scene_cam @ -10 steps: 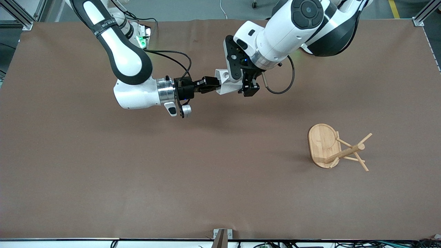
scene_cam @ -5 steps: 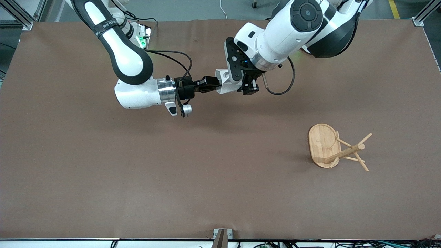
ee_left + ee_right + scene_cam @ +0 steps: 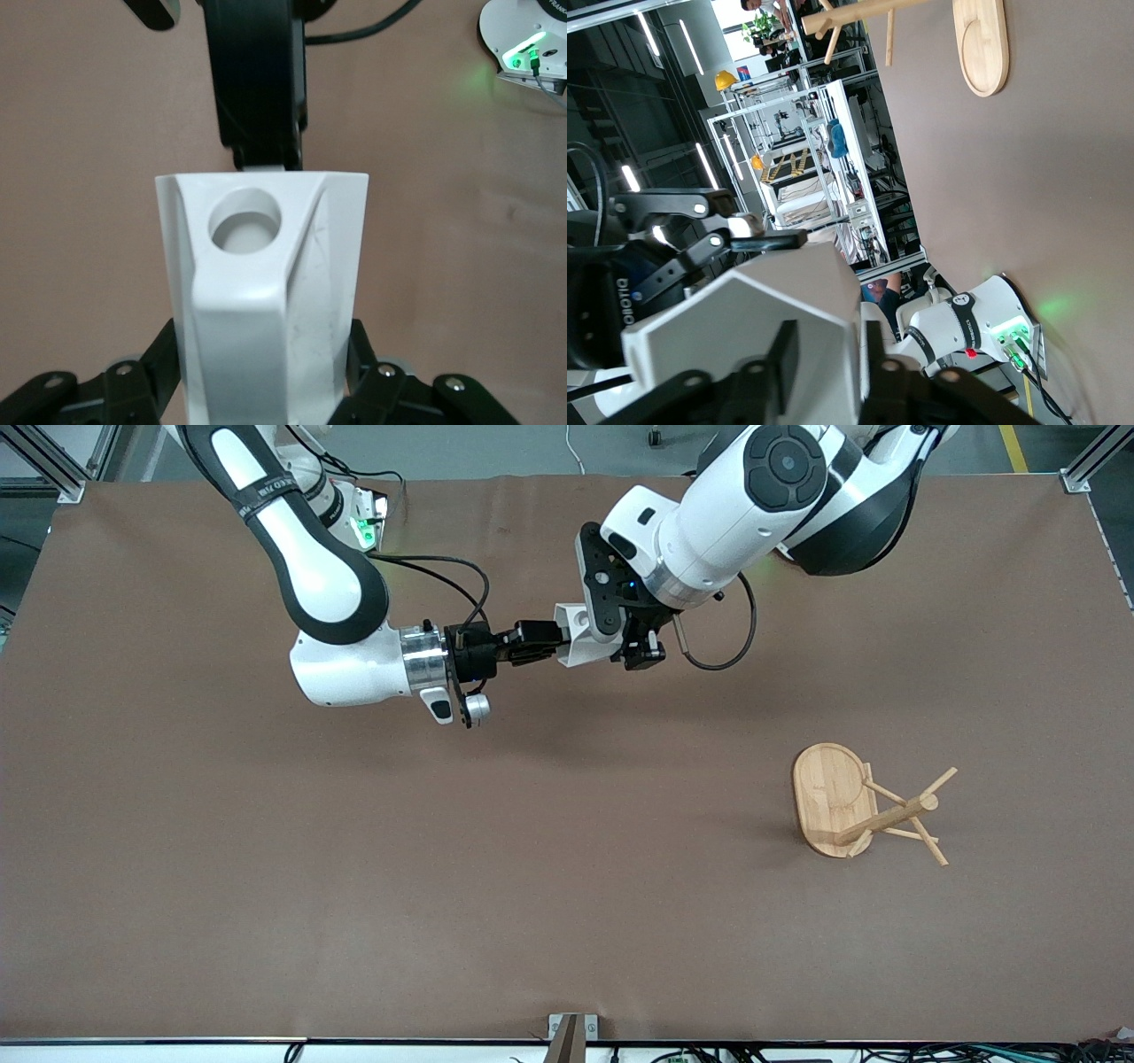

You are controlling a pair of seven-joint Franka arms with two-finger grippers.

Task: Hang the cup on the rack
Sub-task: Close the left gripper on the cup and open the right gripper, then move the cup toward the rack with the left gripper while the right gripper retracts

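The cup (image 3: 580,636) is a small white piece with flat, angular facets and a matte, faintly scuffed surface; its flat tab handle is pierced by a round hole, seen plainly in the left wrist view (image 3: 266,292). It is held up in the air over the middle of the counter (image 3: 266,886), toward the robots' bases. The left hand (image 3: 636,651) is pressed together on the cup, its black fingers (image 3: 142,381) gripping the body from both sides. The right hand (image 3: 540,642) reaches in level from the right arm's end with its fingers at the cup's rim (image 3: 784,354); whether they pinch it or stand loose I cannot tell.

The rack (image 3: 864,806) is light bamboo with an oval flat base, a round post and thin angled pegs. It stands on the brown, matte counter toward the left arm's end, nearer to the front camera than the cup and well apart from it.
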